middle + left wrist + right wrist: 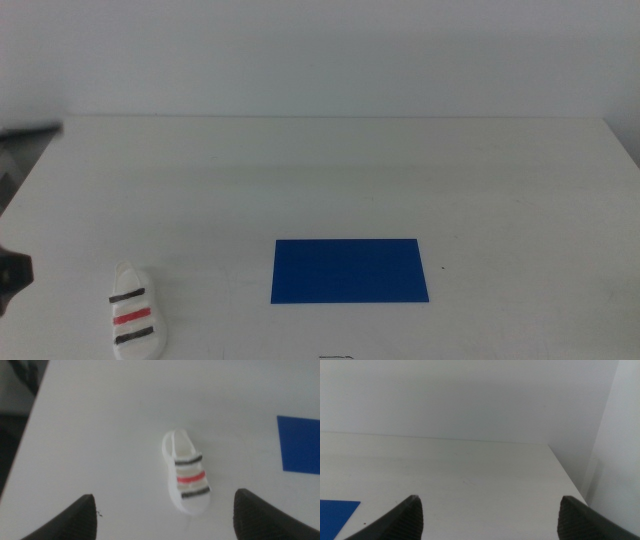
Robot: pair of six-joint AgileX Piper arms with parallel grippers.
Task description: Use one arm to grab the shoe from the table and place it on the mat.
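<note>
- Left gripper (162, 525): jaws wide apart, hovering above the surface (330, 170), nothing held. Only a dark bit of it at middle view's left edge.
- Shoe (134, 312) lies well left of mat (349, 270), apart from it. In wrist view the shoe (186, 477) sits btwn the jaws' line, ahead; long axis roughly along approach.
- Left arm clearly nearer.
- Right gripper (490, 520): jaws apart, empty, waiting off right of mat.

No readable text, label, brand, number or sign anywhere. Only plain stripes on the shoe (186, 478), two dark and one red, ahead between the left pincer's (164, 515) jaws.
</note>
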